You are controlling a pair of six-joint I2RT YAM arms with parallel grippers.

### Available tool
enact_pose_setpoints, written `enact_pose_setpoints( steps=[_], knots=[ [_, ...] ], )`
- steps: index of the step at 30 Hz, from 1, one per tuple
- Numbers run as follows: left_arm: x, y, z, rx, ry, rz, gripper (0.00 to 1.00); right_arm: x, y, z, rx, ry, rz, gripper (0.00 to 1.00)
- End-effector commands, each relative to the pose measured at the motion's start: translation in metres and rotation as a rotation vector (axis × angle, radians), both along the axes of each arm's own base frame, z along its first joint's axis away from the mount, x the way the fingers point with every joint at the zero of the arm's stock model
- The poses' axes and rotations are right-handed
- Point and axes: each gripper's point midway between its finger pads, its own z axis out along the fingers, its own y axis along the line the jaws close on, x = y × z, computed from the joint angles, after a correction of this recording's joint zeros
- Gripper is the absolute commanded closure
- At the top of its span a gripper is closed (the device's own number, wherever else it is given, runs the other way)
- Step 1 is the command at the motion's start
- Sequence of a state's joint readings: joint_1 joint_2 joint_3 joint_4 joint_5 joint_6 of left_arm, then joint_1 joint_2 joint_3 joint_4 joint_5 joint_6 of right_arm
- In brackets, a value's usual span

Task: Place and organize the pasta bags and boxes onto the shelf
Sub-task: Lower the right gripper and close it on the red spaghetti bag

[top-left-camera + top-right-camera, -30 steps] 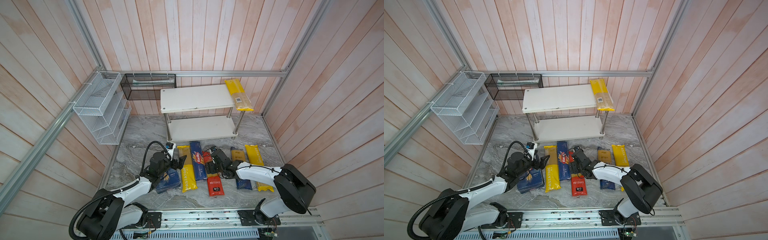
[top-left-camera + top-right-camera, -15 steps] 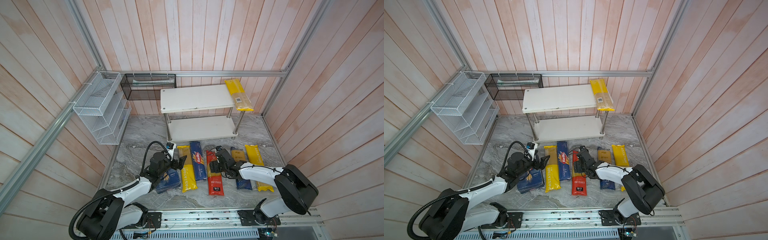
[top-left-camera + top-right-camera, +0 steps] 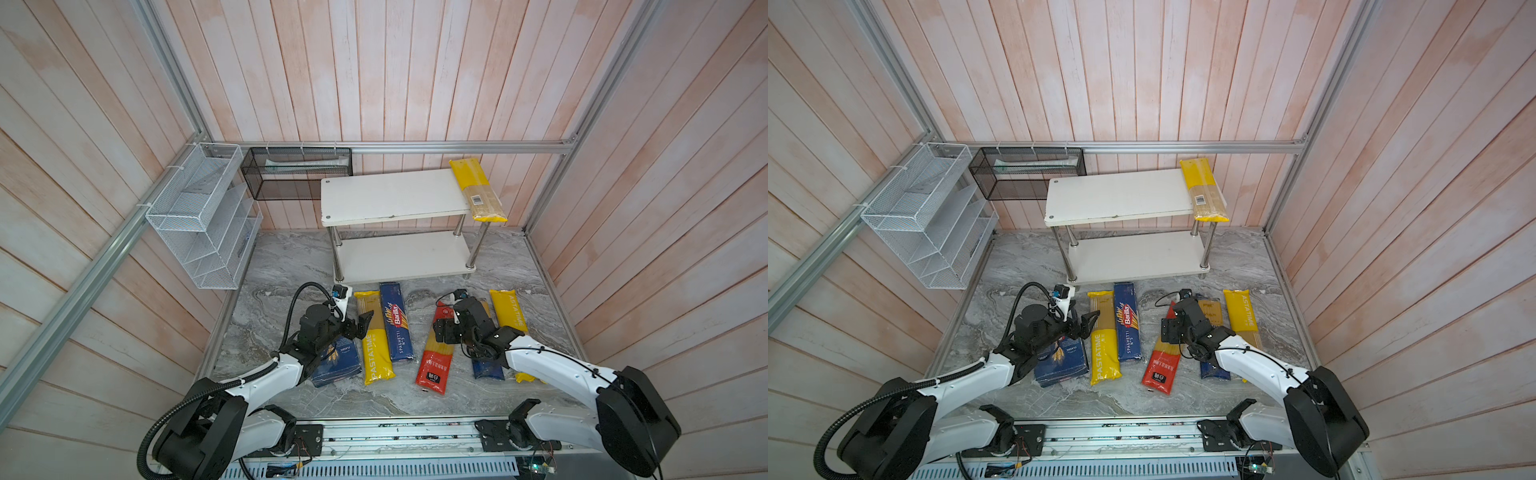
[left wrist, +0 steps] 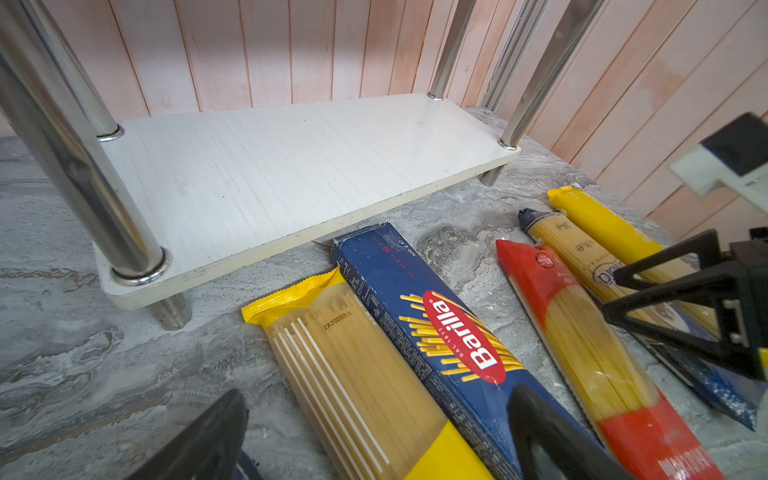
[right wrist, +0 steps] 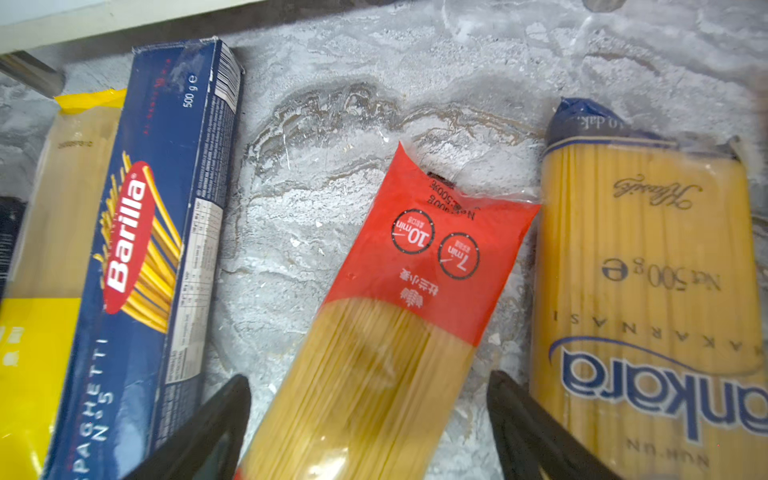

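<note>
Red bag (image 3: 432, 370) has tilted askew; right fingers (image 5: 224, 407) straddle it spread wide, left fingers (image 4: 548, 432) gape empty

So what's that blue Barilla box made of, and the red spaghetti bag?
The Barilla spaghetti box looks like matte printed cardboard: sharp folded edges, a scuffed corner. The red spaghetti bag looks like glossy thin plastic: it wrinkles, shines, and its clear part shows the noodles.

The narrow blue box (image 5: 137, 249) reads "Barilla", "SPAGHETTI N°5", "500 g". In a top view, the yellow bag (image 3: 372, 353) at its nine o'clock says "PASTATIME". The red bag (image 5: 432, 249) at three o'clock shows "10min", "7min". The gold bag (image 5: 648, 291) reads "ankara".
</note>
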State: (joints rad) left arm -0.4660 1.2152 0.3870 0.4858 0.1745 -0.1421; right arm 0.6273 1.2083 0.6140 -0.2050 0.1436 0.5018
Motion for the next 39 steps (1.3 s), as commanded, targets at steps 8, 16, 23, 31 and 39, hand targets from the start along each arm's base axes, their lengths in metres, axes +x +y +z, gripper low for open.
enact_pose_setpoints(
  steps=[8,16,23,31,39],
  knots=[
    [-0.001,0.0,0.005,0.009,-0.026,-0.003,0.0,-0.066,0.007,0.008,0.064,0.107,-0.028,0.11],
    [0.0,-0.001,0.003,0.01,-0.021,-0.002,0.0,-0.088,0.008,-0.027,0.004,0.174,-0.073,0.08],
    [0.0,-0.001,0.002,0.009,-0.017,-0.003,0.0,-0.089,0.019,-0.038,0.0,0.168,-0.057,0.05],
    [0.0,-0.001,0.002,0.01,-0.018,0.001,0.0,-0.091,0.014,-0.056,-0.093,0.219,-0.058,0.05],
    [0.002,0.0,0.001,0.012,-0.012,0.012,0.0,-0.105,-0.02,-0.057,-0.204,0.265,-0.139,0.05]
  ],
)
